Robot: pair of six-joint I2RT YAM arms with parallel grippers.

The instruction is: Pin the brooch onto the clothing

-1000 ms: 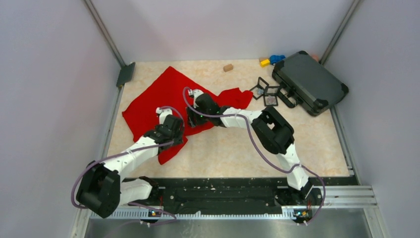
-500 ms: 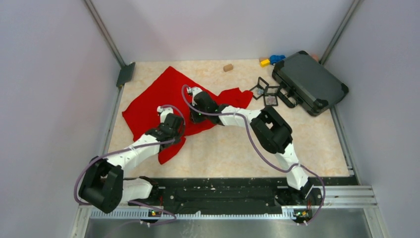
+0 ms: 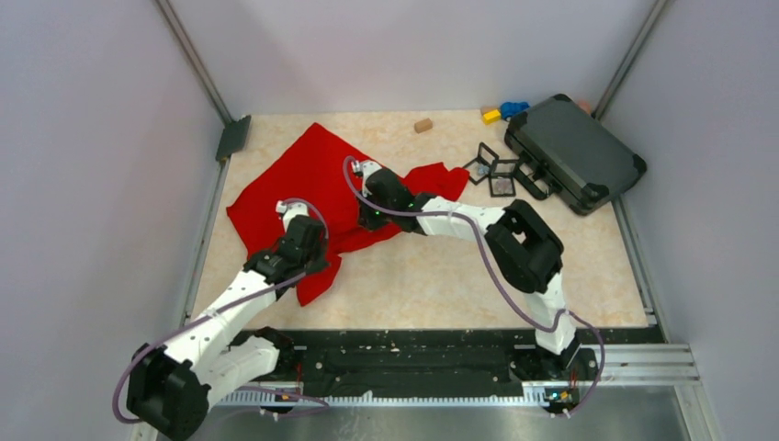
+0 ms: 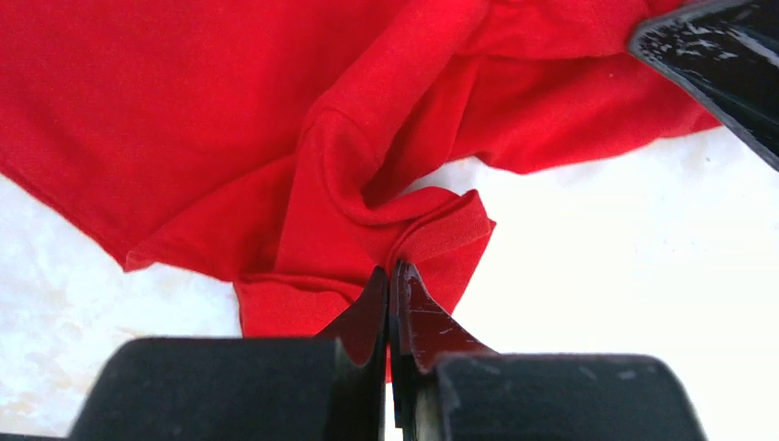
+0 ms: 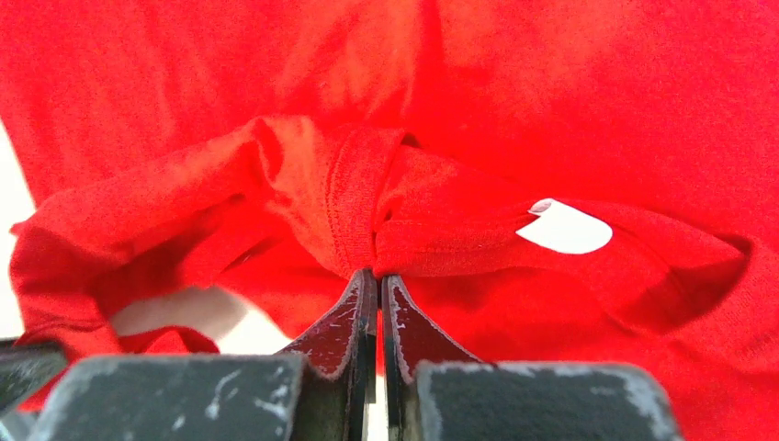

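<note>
End effectors (image 4: 390, 272) (image 5: 378, 276) newly pinched tight (on clothing (image 3: 266, 197))

The space is closed in by 3 plain, pale grey walls (image 3: 92, 138), lit softly and evenly. 2 slanted metal posts (image 3: 193, 60) are set in the back corners. The table (image 3: 441, 276) is topped with a beige marbled surface. An aluminium rail (image 3: 643, 354) is fixed along its near edge, and a dull metal sheet (image 3: 413, 423) is seen below that.
</note>
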